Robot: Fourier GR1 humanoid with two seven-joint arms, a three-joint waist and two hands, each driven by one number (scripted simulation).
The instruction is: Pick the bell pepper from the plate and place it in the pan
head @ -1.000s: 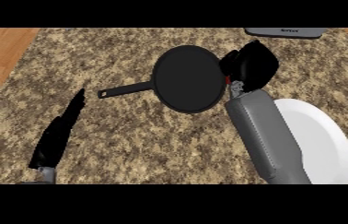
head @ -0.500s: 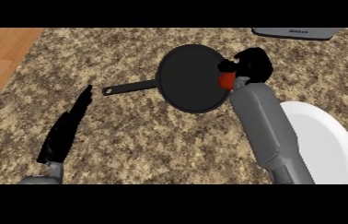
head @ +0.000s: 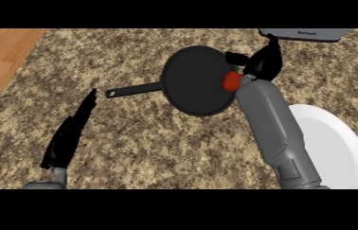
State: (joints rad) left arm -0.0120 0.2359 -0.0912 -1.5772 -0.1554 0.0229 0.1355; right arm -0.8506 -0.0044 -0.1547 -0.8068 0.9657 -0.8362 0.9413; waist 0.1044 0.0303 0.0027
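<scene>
Letting go of the red bell pepper [head: 231,81] at the pan's [head: 196,82] 3 o'clock rim, the right hand [head: 264,64] had its fingers open.

The white plate [head: 328,144] lay at 5 o'clock from the pan, partly behind the right forearm. The left hand [head: 70,134] rested at 8 o'clock on the counter [head: 140,144], fingers straight. A grey appliance [head: 304,33] sat at 1 o'clock.

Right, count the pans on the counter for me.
1. The pan sits mid-counter, handle pointing left, beside the right hand and the pepper. None seems hidden.
</scene>
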